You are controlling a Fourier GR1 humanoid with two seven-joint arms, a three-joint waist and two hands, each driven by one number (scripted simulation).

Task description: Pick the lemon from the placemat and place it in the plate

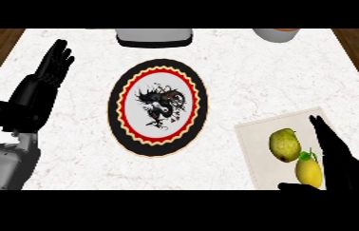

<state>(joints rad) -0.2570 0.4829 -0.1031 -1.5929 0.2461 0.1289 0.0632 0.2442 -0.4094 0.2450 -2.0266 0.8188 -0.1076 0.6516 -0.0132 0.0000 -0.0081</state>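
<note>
A yellow lemon point(308, 171) lies on the pale placemat point(257, 144) at the lower right, with a greenish-yellow fruit point(285, 145) just above it. My right hand point(338, 154) stands open beside the lemon, fingers straight along its right side and thumb below it, not closed on it. The round plate point(157, 107), black-rimmed with a red and yellow ring and a dark dragon figure, sits in the middle of the counter. My left hand point(43, 85) rests open at the left edge, fingers up.
A grey appliance point(154, 36) stands at the back edge above the plate. A pale bowl point(276, 34) shows at the back right. The white marble counter point(84, 168) ends in wooden strips at both far corners.
</note>
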